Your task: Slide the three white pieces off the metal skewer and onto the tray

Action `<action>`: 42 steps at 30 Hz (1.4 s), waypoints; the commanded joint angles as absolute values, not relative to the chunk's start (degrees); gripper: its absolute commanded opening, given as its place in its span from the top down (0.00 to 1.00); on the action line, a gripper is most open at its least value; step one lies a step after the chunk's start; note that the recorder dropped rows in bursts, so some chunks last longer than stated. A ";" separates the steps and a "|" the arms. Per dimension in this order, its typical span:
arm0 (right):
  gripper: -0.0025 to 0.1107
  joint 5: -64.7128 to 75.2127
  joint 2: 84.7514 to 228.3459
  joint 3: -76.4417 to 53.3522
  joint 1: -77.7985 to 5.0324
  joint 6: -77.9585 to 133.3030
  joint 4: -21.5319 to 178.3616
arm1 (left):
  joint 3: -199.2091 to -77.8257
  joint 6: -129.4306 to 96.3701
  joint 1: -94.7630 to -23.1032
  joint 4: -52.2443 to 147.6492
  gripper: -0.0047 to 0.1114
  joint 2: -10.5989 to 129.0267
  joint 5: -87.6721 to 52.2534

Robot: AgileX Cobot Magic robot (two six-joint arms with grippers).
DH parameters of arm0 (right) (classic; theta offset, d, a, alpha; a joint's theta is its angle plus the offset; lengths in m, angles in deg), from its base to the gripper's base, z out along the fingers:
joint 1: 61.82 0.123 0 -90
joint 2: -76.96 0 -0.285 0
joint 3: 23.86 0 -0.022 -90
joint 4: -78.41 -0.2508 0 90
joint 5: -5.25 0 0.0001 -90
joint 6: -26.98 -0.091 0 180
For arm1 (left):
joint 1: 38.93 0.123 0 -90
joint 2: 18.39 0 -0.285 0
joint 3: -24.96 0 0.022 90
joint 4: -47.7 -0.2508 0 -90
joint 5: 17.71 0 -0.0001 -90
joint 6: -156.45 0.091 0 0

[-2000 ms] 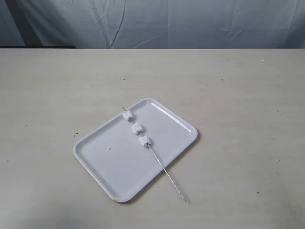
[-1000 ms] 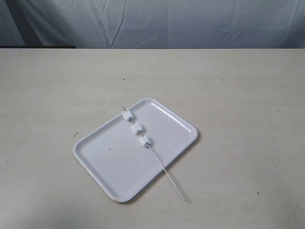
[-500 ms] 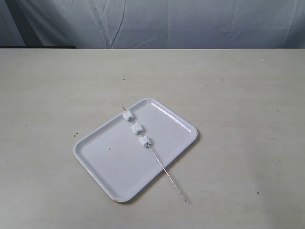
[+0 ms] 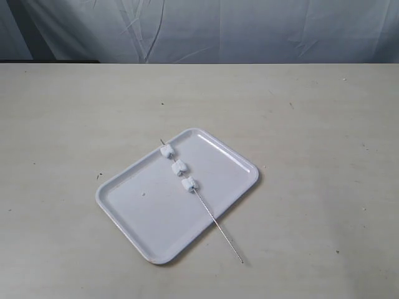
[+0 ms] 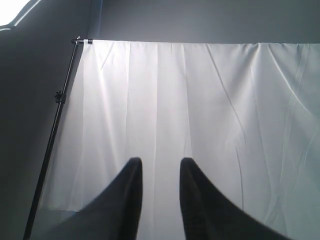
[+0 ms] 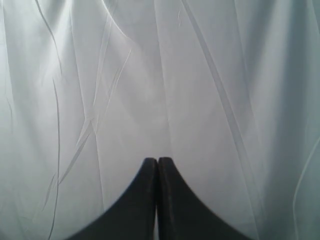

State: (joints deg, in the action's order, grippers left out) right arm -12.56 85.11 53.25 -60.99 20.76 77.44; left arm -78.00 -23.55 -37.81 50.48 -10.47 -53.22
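Three small white soft chunks (image 4: 178,167) on a thin stiff silver metal skewer (image 4: 218,226), probably best gripped at its bare end beyond the glossy white plastic tray (image 4: 143,218); left gripper (image 5: 160,166) parted and empty, right gripper (image 6: 158,163) pinched closed.

Matte cream tabletop (image 4: 312,124), marked with scattered small dark specks, evenly lit. Behind its far edge hangs a creased pale cloth backdrop (image 4: 218,31). Left wrist view: the cloth hangs from a crossbar on a black stand pole (image 5: 52,130). Dark grey wall (image 5: 200,20) surrounds it, and a bright light patch (image 5: 10,10) is noted.
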 commanded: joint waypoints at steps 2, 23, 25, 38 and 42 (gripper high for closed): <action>0.98 -13.61 84.75 53.35 -61.16 20.86 77.91 | -77.83 -23.55 -37.81 50.59 0.73 -10.60 -57.84; 0.98 -12.17 84.75 53.35 -61.16 -5.55 82.33 | -80.22 -45.38 -37.81 40.43 0.73 -10.60 -45.69; 0.98 -7.39 84.75 50.64 -61.05 -11.64 89.80 | -83.30 -56.15 -37.81 25.08 0.73 -10.60 -40.50; 0.50 0.01 106.81 32.86 -47.62 -39.48 118.00 | -102.71 -127.29 -41.51 -52.24 0.72 27.46 -46.51; 0.63 0.46 117.03 30.88 -38.32 -39.48 122.43 | -105.34 -130.12 -41.51 -52.24 0.68 43.24 -60.68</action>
State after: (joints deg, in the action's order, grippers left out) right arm -0.06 110.41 32.32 -43.98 -38.83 118.54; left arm -103.75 -125.21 -41.17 -50.20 33.58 -52.10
